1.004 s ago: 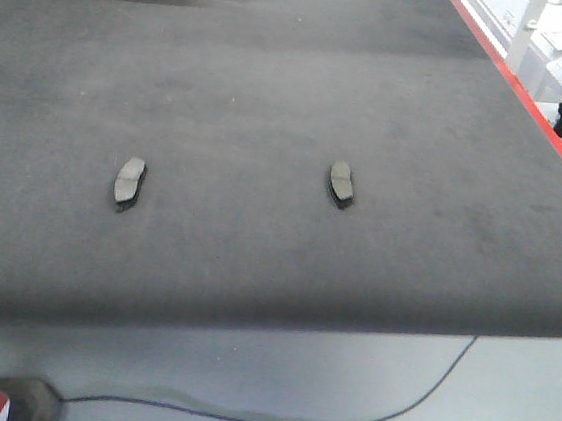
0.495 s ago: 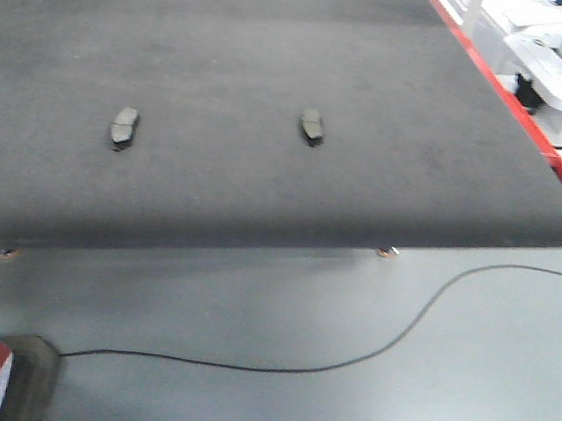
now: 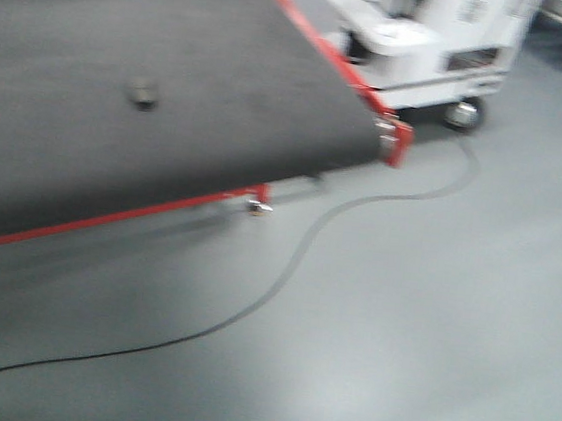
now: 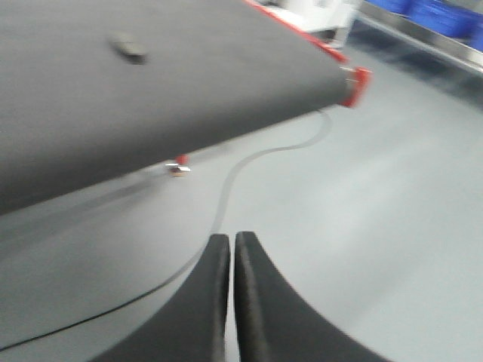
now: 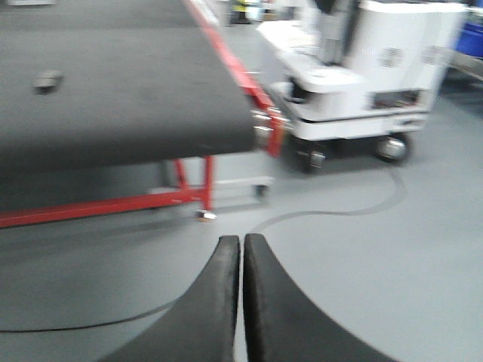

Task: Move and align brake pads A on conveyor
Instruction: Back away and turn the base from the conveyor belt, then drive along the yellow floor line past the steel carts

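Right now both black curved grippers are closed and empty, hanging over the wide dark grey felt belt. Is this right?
Not over the belt. The wrist views show the left gripper and right gripper closed and empty, hanging over the pale grey floor; the belt lies ahead.

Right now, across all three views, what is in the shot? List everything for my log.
conveyor: one, dark grey belt with red side edges and a red frame, upper left of the front view
brake pad: one in view, dark grey, lying on the belt away from its edges; too blurred to show its groove
cable: one, black, snaking over the floor from below the belt's corner
wheeled machine: one, white, on the floor beside the belt's red edge
floor: light grey, bare, filling the lower right
left gripper: one, black, shut on nothing, over the floor
right gripper: one, black, shut on nothing, over the floor
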`<state>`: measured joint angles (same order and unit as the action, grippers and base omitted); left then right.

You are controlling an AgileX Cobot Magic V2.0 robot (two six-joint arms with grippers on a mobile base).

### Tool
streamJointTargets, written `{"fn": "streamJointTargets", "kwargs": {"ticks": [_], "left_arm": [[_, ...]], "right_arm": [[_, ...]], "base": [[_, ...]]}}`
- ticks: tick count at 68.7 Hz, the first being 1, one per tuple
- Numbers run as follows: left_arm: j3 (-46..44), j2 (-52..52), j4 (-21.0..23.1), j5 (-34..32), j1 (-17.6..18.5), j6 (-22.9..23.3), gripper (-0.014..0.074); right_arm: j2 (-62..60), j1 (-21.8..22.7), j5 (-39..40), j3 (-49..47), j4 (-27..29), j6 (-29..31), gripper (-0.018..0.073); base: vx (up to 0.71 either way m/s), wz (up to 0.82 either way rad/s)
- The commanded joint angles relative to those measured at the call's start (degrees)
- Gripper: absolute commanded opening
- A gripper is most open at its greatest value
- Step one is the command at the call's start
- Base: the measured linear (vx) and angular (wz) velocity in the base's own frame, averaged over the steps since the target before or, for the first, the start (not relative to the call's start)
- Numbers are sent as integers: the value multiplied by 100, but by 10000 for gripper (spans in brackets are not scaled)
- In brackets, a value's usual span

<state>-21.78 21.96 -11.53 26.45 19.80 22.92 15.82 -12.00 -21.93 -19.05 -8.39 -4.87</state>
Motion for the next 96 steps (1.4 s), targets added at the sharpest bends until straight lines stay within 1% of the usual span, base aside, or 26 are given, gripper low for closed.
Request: {"fn": "streamJointTargets", "kwargs": {"ticks": [1,46,96], "left_arm": [[-151,44,-24,-384,28,31,-6],[-151,44,-24,-384,28,31,-6],[-151,44,-24,-384,28,31,-6]], "right_arm": [[30,3,449,-156,-79,48,-3],[30,3,449,-156,-79,48,-3],[30,3,449,-156,-79,48,-3]], "base": [[-15,-86],[-8,-81],[12,-65]]}}
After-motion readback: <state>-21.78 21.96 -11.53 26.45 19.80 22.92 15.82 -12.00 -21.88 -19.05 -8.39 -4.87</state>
